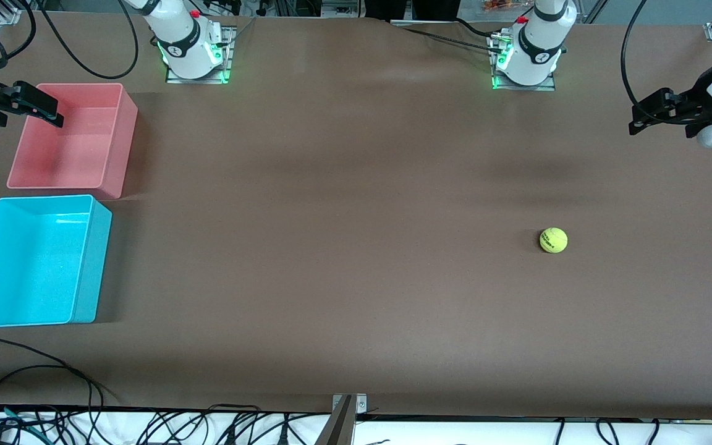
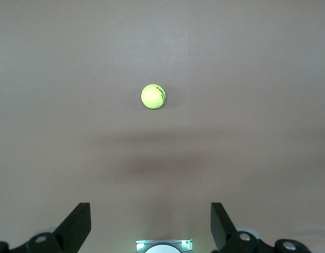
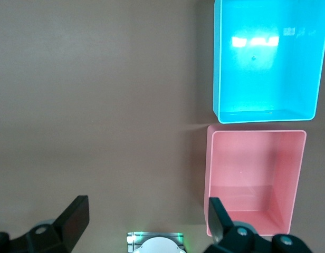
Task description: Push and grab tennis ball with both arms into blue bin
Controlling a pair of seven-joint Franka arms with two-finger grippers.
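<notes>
ball (image 1: 553,240) first: the small yellow-green tennis ball with dark lettering sits alone on the brown table (image 1: 343,247), toward the left arm's end, touching nothing; in the left wrist view the ball (image 2: 153,97) lies on bare tabletop well clear of the fingers. the blue bin (image 1: 38,261) stands at the right arm's end of the table, well apart from the ball, open side up with nothing in it. just beside the blue bin, farther from the front camera, stands a pink bin (image 1: 75,136) of similar size, also with nothing inside; the two are close, with a narrow strip of table between them. the right wrist view shows the blue bin (image 3: 268,60) and the pink bin (image 3: 255,179) side by side from above. the left gripper (image 1: 656,114) hangs in the air over the left arm's end of the table, its fingers (image 2: 75,226) spread wide and holding nothing. the right gripper (image 1: 34,105) hangs over the outer edge of the pink bin, its fingers (image 3: 73,216) likewise spread wide with nothing between them. both arms' bases, lit green, stand along the table edge farthest from the front camera, and black cables trail along the nearest edge.
</notes>
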